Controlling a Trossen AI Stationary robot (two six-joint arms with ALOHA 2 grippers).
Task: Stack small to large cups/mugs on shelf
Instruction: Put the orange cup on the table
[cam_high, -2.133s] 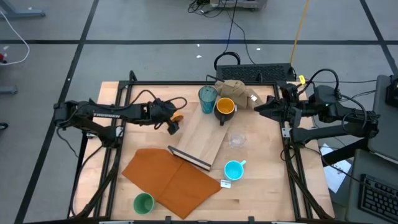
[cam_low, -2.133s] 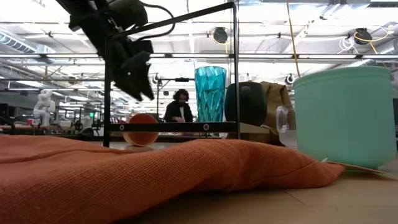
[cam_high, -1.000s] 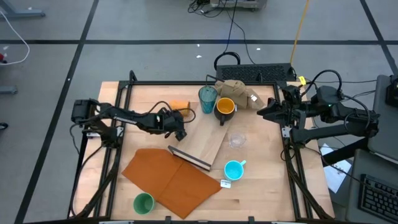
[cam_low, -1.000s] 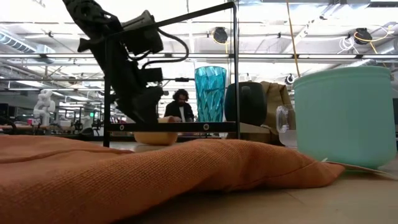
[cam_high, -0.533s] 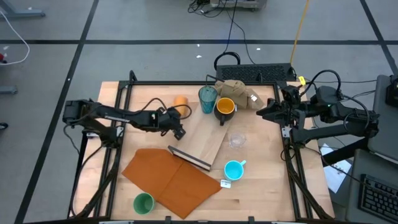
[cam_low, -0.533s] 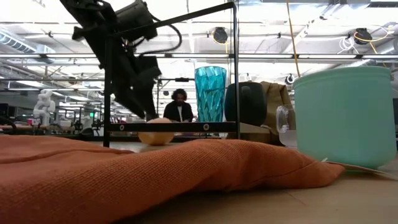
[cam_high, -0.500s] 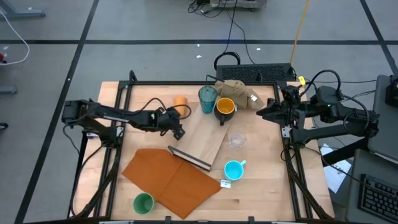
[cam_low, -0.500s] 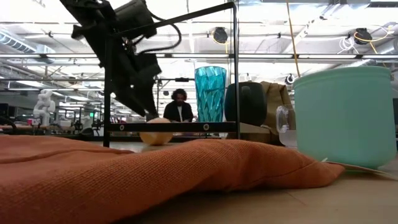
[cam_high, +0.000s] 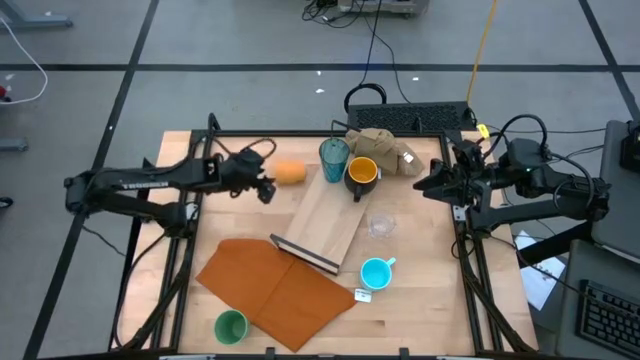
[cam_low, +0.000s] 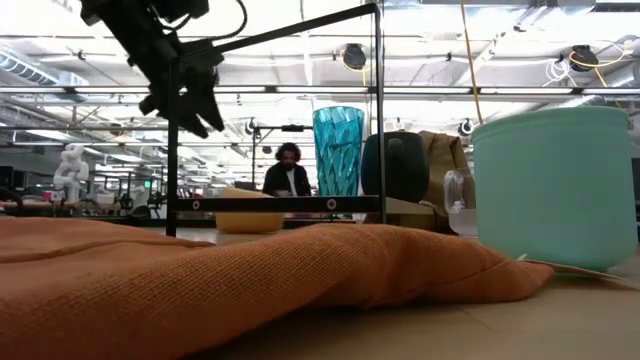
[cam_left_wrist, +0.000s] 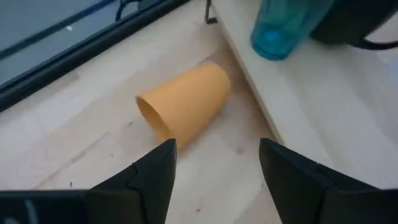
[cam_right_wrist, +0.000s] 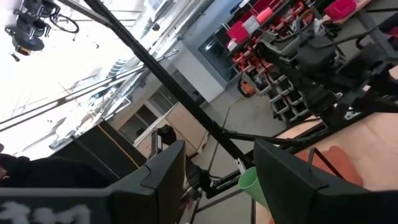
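The orange cup (cam_high: 289, 173) lies on its side on the table, just left of the shelf (cam_high: 325, 225), a pale board with a dark strip at its near end. On the board's far end stand the teal tumbler (cam_high: 334, 158) and the dark yellow-lined mug (cam_high: 361, 173); the clear glass (cam_high: 380, 225) stands by its right edge. The light blue mug (cam_high: 375, 272) and the green cup (cam_high: 231, 326) stand on the table nearer the front. My left gripper (cam_high: 266, 190) hangs open above the table, just left of the orange cup (cam_left_wrist: 186, 102). My right gripper (cam_high: 428, 186) waits open at the right edge.
An orange-brown sheet (cam_high: 275, 290) lies at the front left, its far corner under the board's near end. A tan cloth lump (cam_high: 385, 145) sits behind the mug. Black frame bars (cam_high: 190, 230) run along the table's sides. A person (cam_low: 290, 170) shows far behind the table.
My left gripper was low beside the orange cup; it has risen and drawn back toward the table's left edge. The orange cup has stayed on its side on the table and turned about a quarter turn.
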